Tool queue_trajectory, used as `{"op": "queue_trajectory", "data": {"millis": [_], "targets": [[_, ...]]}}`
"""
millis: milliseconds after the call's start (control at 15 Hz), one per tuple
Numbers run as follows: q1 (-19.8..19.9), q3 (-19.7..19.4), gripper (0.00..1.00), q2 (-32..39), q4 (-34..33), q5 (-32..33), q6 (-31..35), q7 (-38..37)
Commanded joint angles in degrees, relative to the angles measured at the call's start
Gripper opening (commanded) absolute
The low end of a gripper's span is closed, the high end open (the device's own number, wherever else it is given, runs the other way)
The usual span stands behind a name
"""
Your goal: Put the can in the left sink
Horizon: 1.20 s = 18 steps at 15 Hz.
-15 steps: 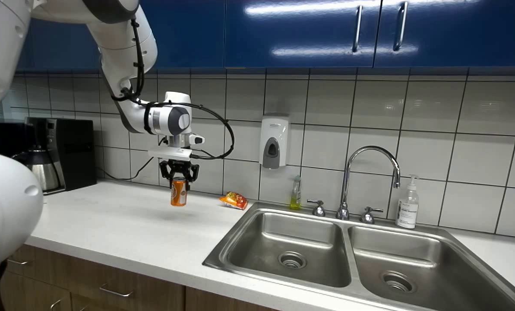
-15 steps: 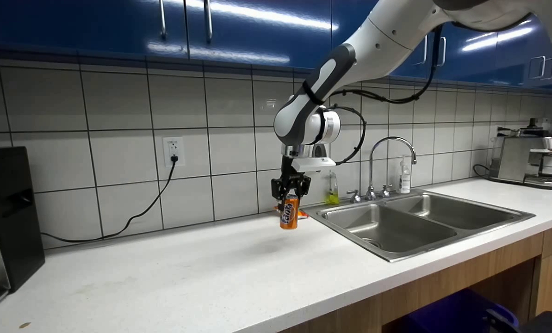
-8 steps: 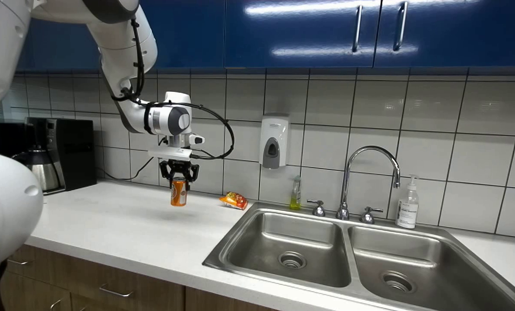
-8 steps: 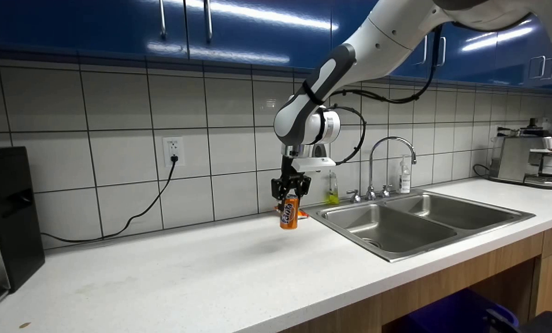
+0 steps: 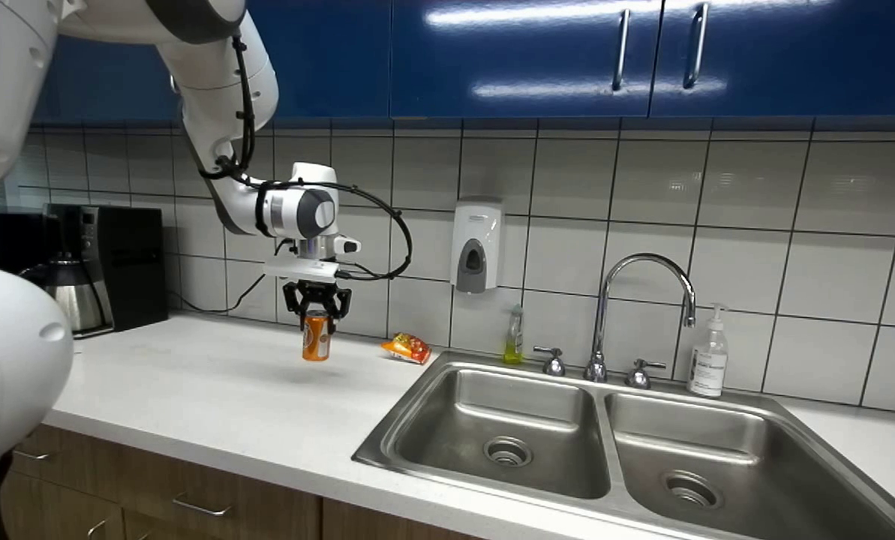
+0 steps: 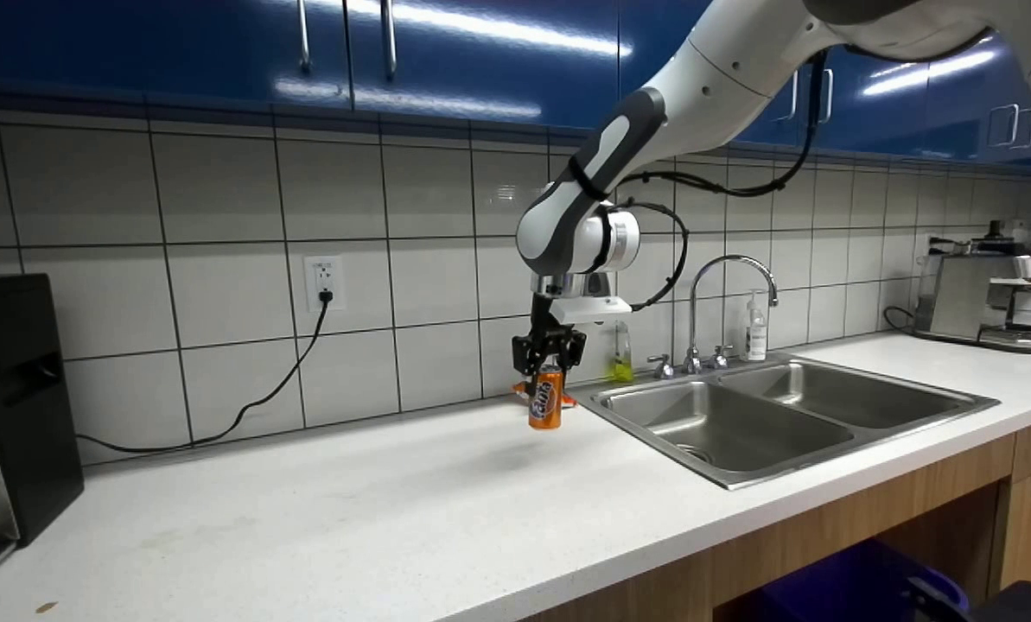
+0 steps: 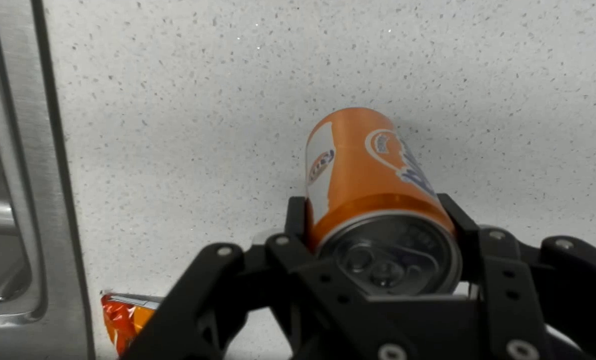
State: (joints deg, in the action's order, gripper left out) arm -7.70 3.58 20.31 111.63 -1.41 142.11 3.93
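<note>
end effector (image 7: 376, 215): clamped on the can (image 7: 357, 160), gripping both flanks near its top; lower middle of the wrist view.
can: held about upright over the table (image 5: 214, 382), bottom lifted off the surface; its shadow (image 6: 511, 458) lies apart, down and left of it in an exterior view. Outside the left sink (image 5: 455, 439).
sink rim (image 7: 53, 225): vertical band along the left of the wrist view; broad speckled strip of table between it and the can.
packet (image 5: 407, 349): orange-red, on the table near the sink rim; lower left of the wrist view, partly hidden by the end effector. In an exterior view it sits between can and left sink.
tiled wall (image 5: 424, 247): behind can and packet; gap to the can hard to judge.
front edge (image 5: 192, 459): slants from lower left to bottom center in an exterior view; wide span of table between it and the can.
left sink: lower center of that frame, closer to the can than the right basin (image 5: 762, 457); divider (image 5: 611, 446) between the two, drain (image 5: 508, 451) visible.
faucet (image 5: 601, 319): at the back behind the divider, spout curving right.
bottle (image 5: 513, 345): near the back rim, left of the faucet.
</note>
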Motion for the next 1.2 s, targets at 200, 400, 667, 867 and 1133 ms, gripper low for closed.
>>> {"op": "queue_trajectory", "data": {"millis": [200,400,667,867,1133], "targets": [[2.49,-1.94,0.38,-2.06,2.02,1.27,3.09,-2.28],[3.13,-3.82,0.38,-2.49,3.16,2.08,4.09,-3.84],[3.81,-6.72,0.38,-3.52,5.04,3.98,5.51,-6.71],[4.36,-8.97,0.38,-4.32,6.31,5.72,6.29,-9.11],[5.29,-11.72,0.38,-5.35,7.90,7.70,7.22,-11.94]]}}
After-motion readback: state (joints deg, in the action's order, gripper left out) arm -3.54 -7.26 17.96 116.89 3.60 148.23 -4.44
